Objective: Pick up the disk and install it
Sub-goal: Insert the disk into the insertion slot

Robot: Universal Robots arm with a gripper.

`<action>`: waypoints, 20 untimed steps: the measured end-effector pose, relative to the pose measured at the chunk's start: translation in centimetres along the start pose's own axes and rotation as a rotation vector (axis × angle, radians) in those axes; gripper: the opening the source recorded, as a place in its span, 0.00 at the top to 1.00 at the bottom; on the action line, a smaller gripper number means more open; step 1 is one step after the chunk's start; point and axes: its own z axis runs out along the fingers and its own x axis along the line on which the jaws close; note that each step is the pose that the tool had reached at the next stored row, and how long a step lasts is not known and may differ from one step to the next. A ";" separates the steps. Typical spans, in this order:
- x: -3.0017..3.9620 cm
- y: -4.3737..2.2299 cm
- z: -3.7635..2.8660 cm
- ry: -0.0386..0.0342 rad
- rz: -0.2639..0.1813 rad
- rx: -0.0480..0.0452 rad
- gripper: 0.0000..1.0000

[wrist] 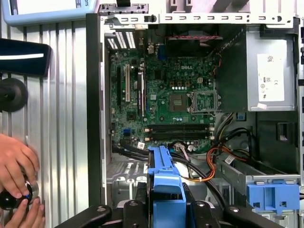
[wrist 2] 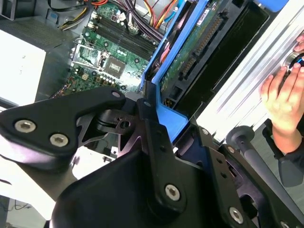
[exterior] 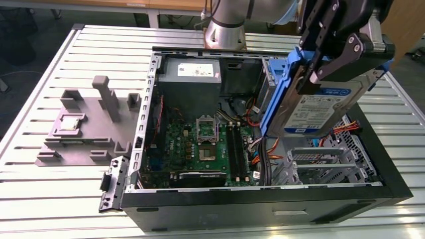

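A: What does the end effector (wrist: 165,204) grip?
B: The disk (wrist: 164,178), clamped by its blue carrier and seen edge-on over the open computer case (wrist: 93,95).
A: And inside the case?
B: A green motherboard (wrist: 161,99), a silver power supply (wrist: 270,71), and orange cables (wrist: 209,166) near a blue bracket (wrist: 272,195).
A: Beside the case?
B: A person's hands (wrist: 16,164) close around a dark knob (wrist: 9,199) on the slatted worktop (wrist: 66,118).
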 end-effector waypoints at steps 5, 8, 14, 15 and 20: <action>0.37 -0.31 0.47 -0.0002 0.002 0.0001 0.63; 0.38 -0.49 0.66 0.0003 0.003 0.0000 0.63; 0.47 -1.05 0.93 0.0002 0.007 0.0001 0.63; 0.49 -1.16 0.97 0.0001 0.008 0.0001 0.63; 1.02 -1.58 1.15 0.0000 0.009 0.0002 0.63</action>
